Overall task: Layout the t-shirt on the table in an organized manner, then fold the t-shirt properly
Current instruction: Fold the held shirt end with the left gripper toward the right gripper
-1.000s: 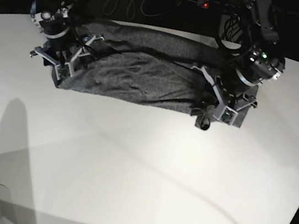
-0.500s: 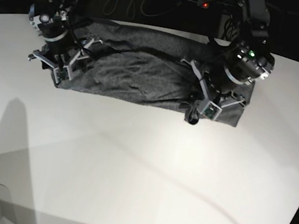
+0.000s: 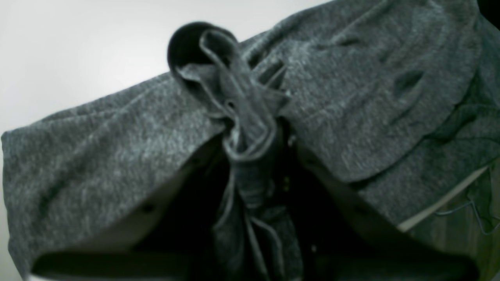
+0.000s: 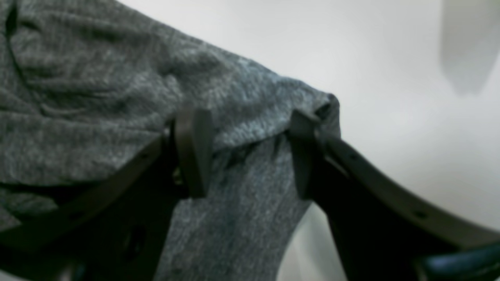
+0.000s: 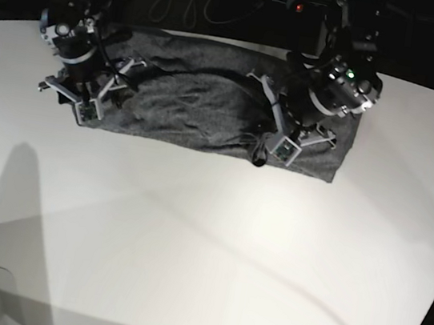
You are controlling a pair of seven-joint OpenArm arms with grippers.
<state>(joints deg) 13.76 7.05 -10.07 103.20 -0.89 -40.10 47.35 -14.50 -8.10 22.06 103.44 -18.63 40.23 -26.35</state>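
The left gripper (image 5: pixel 272 147) has dragged the t-shirt (image 5: pixel 192 106) fold inward.

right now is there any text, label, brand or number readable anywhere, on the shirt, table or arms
None can be read.
t-shirt: plain grey knit, no print or tag showing.
table: bare white, no marks.
left gripper and right gripper: no legible lettering; only a small green light on the left arm.
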